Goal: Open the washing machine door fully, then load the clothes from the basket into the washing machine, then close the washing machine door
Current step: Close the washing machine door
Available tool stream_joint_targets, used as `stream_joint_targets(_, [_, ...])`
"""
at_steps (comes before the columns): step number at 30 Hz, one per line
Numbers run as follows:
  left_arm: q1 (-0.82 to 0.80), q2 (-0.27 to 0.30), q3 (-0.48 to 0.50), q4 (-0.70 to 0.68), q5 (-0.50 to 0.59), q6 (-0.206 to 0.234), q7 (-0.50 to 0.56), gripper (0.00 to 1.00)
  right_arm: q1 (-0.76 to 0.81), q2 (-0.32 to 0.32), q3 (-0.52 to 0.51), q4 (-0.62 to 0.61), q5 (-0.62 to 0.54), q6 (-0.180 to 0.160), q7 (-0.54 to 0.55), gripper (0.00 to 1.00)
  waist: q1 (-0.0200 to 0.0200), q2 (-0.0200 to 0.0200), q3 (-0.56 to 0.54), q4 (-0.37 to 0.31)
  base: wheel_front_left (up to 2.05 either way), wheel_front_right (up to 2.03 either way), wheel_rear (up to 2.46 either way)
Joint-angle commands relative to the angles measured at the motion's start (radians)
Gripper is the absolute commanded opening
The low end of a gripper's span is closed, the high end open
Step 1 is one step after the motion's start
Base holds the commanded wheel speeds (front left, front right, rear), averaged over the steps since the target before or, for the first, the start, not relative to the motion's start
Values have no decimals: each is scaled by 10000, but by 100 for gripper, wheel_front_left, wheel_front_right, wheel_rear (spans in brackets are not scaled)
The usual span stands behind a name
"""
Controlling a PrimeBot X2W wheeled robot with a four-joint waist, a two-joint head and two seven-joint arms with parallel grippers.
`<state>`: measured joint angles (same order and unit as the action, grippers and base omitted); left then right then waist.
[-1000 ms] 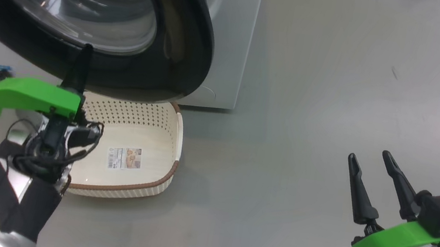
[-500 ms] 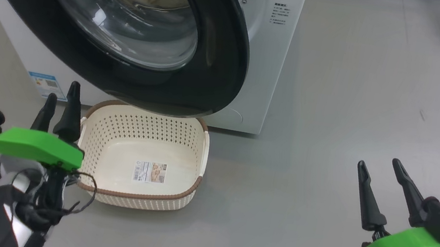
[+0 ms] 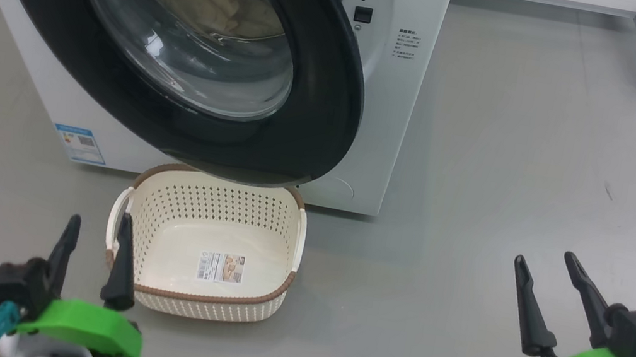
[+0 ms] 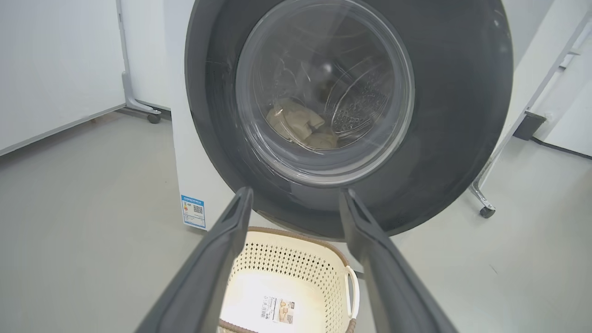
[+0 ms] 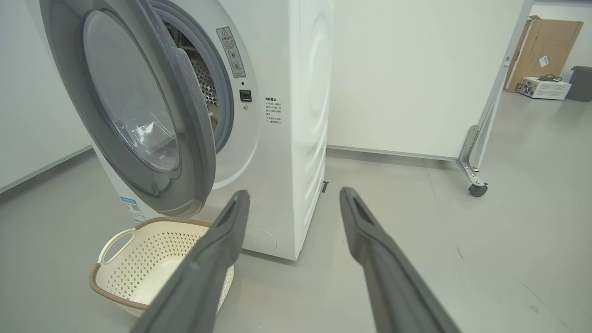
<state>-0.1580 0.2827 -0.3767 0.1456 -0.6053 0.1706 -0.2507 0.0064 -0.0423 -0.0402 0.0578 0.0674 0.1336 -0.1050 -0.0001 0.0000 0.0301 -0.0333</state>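
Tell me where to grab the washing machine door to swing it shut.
Pinch the washing machine door by its black rim's free edge, coming from the robot's right: it stands ajar there, gap behind it. The glass bowl bulges too smooth to pinch.

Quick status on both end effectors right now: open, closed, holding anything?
Left end effector: open, holding nothing.
Right end effector: open, holding nothing.

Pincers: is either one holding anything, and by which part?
Nothing is held. The left pincer and the right pincer both stand open and empty.
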Motion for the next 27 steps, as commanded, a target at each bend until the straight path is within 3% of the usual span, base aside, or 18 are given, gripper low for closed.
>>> stream_joint_targets(1, [-77,363,247,-518,376,200,-109,100,-95,-79,164,-405,-86,-29,54,100,1,0,-45,4,0,0,0])
stream_joint_targets(12, [945,636,-203,-1248,1217,970,-25,100,412,-79,137,-619,-56,-29,222,100,1,0,-257,-79,0,0,0])
stream_joint_targets(27, [1058,717,-379,-1328,1384,1189,72,100,500,-79,174,-770,-119,-29,357,100,1,0,-336,-157,0,0,0])
